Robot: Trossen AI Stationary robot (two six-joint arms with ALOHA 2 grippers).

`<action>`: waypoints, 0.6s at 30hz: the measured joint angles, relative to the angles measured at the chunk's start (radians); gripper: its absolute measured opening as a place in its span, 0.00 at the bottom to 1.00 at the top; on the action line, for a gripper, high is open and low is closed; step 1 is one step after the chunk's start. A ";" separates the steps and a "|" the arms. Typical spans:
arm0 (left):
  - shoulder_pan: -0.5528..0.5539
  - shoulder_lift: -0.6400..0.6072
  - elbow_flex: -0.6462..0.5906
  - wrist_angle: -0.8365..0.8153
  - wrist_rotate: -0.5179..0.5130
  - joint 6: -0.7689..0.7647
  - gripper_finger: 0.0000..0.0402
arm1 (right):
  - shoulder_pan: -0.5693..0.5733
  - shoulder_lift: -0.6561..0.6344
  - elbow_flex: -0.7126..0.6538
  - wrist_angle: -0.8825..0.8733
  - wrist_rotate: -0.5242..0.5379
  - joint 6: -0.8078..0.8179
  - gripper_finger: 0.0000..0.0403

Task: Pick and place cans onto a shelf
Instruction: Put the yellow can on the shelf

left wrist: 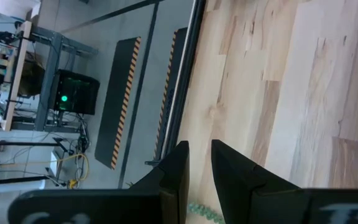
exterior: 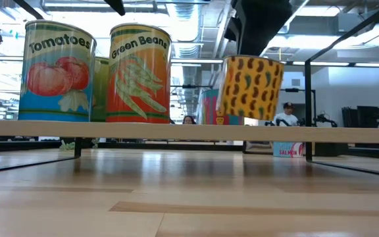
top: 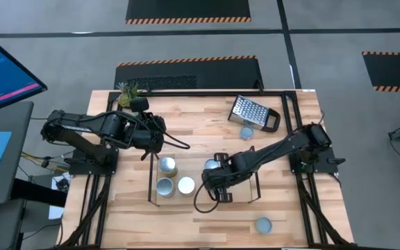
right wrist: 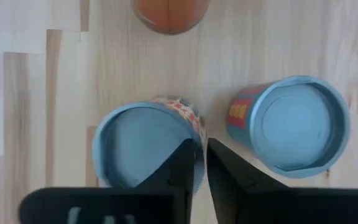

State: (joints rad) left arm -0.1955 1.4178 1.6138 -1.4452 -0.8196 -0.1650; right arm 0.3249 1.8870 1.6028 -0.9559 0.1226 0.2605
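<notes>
Pale wood counter (top: 186, 118) from above: the right tool (top: 212, 172) reaches into the middle of the black wire shelf (top: 258, 187), over a held can (top: 210, 165); three placed cans (top: 167, 165) stand at the shelf's left end; two loose cans (top: 246, 132) wait on the counter, one beside the grater (top: 252, 112), the other (top: 263, 224) near the front edge; the left tool (top: 157, 139) waits just behind the shelf's left end.

Low view: the held can (exterior: 252, 87), yellow with a dark pepper-like pattern, hangs tilted with its base just clear of the shelf board (exterior: 189, 130); the Tomatoes can (exterior: 56, 71) and the Green Beans can (exterior: 140, 74) stand upright to its left; so I judge the step to be the set-down, not yet finished.

Left wrist view: the left tool (left wrist: 199, 165) shows a narrow gap and nothing between its fingers.

Right wrist view: the right tool (right wrist: 204, 163) is pinched on the rim of the held can (right wrist: 135, 146), whose top is dull blue; a neighbour can (right wrist: 297, 124) sits just beside it, not touching.

Next, I think, the can must be levelled and lowered flat before release, keeping clear of the neighbour; a tilted release could tip it.
</notes>
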 joint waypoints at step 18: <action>0.000 0.000 0.000 0.000 0.000 0.006 0.14 | -0.032 -0.030 0.003 -0.139 0.009 0.059 0.20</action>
State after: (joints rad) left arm -0.1958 1.4178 1.6138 -1.4456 -0.8192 -0.1591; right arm 0.2926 1.8568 1.6054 -1.0948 0.1318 0.3194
